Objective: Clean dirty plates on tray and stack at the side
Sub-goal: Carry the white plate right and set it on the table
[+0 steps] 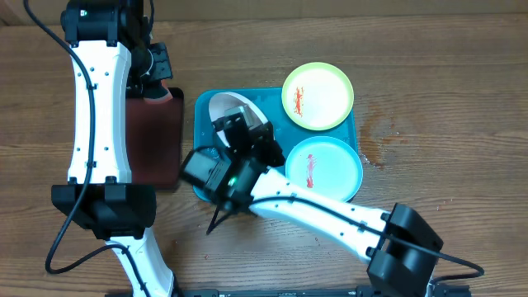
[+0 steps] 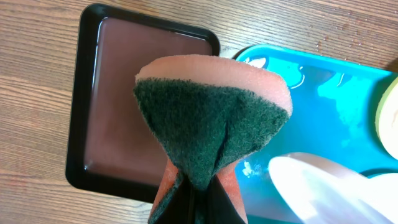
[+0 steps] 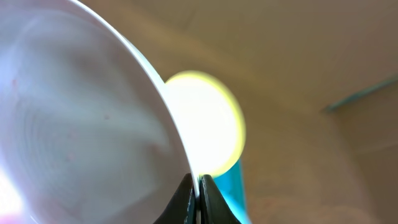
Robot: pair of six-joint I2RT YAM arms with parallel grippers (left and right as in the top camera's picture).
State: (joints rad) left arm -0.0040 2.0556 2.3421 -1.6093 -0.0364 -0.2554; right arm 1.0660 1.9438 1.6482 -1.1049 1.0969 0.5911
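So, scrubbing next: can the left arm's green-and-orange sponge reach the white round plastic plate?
Probably yes: the right tool holds the white plate up by its rim, with nothing between it and the sponge in the left tool.

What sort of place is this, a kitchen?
Likely a robotics lab's mock dishwashing bench, not a kitchen: two robot arms at a wooden table, red-smeared plastic plates on a blue tray, a sponge near a black tray.

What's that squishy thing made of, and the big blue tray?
The sponge looks like soft orange foam with a fuzzy dark green scrubbing layer, and it folds where it is pinched. The tray seems to be hard plastic: smooth and glossy, with bright reflections.
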